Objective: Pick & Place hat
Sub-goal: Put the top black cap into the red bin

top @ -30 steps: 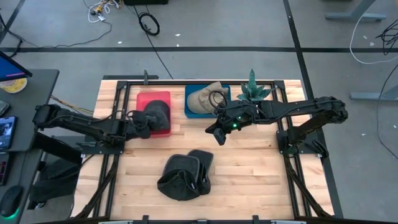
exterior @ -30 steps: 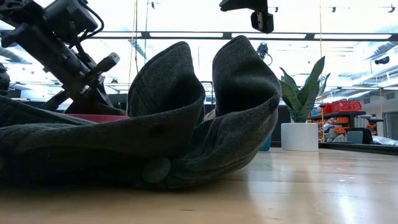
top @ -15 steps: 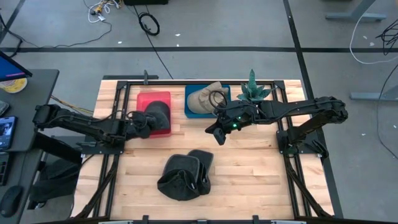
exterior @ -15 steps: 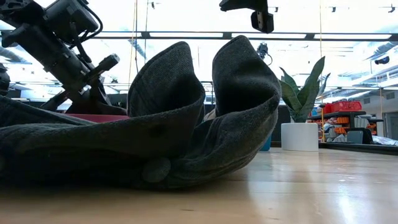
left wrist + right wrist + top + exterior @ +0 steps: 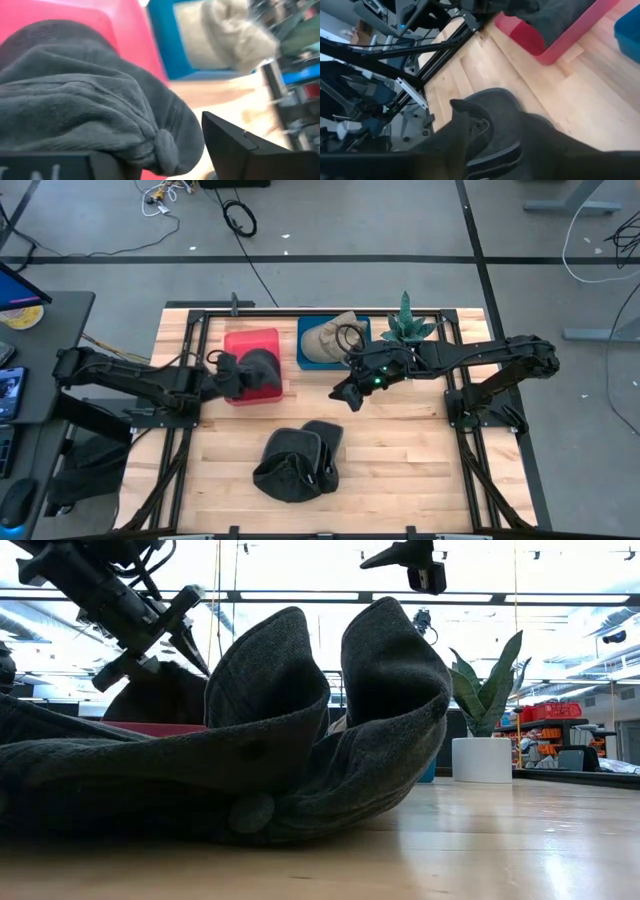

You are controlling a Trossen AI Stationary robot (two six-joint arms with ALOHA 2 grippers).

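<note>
Here I'm seeing the left gripper (image 5: 228, 373) releasing a dark grey hat (image 5: 258, 369) over the red bin (image 5: 251, 343) just ahead of it, while beyond that the right gripper (image 5: 343, 398) is hovering near the blue bin (image 5: 306, 352), partly open.

Bare wood right of dark hats (image 5: 297, 461); red bin (image 5: 252, 350), blue bin (image 5: 312, 350), plant (image 5: 406, 325) crowd back edge.

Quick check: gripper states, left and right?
Left gripper: partly open, releasing the dark grey hat over the red bin.
Right gripper: partly open.
</note>
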